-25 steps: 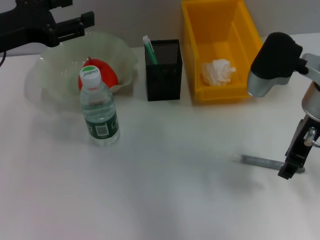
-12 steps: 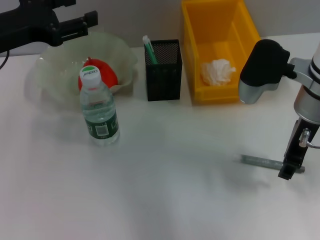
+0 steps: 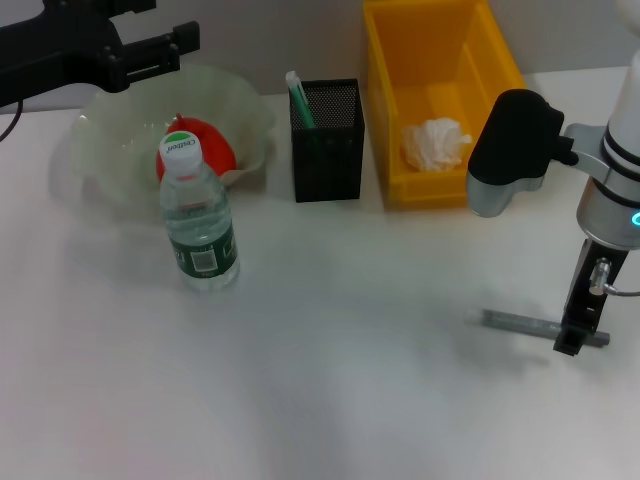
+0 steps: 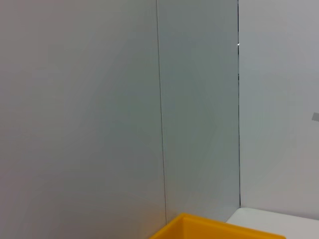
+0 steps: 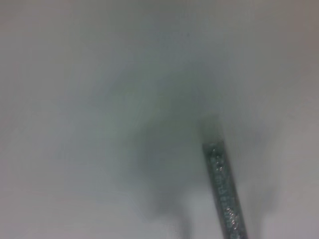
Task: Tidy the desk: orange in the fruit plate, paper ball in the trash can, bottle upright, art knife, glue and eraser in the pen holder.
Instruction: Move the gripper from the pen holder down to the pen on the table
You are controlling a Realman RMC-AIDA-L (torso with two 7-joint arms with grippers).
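Fingers of the right gripper (image 3: 570, 340) reach down over the right end of the grey art knife (image 3: 520, 322) lying flat on the white desk (image 3: 330, 400) at near right; whether they are apart or clamped on it cannot be told. Across the scene from left to right: the left gripper (image 3: 180, 48) hangs at far left above the far rim of the fruit plate (image 3: 110, 150), its black fingers (image 3: 150, 45) pointing right, and they are apart. An orange (image 3: 205, 145) sits inside the pale, wavy-edged plate. Just in front of it a water bottle (image 3: 198, 225) stands upright, white cap on and green label facing the camera. Right of the plate stands a black mesh pen holder (image 3: 327, 145) with a green-and-white item, too small to name, leaning in its left corner. Just beside it on the right, the yellow trash can (image 3: 440, 100) holds a crumpled white paper ball (image 3: 436, 142). The right wrist view shows the knife's speckled grey handle (image 5: 225, 194) on the bare desk, blurred. The left wrist view shows only a grey wall (image 4: 99, 99) and an edge of the yellow bin (image 4: 209, 229).
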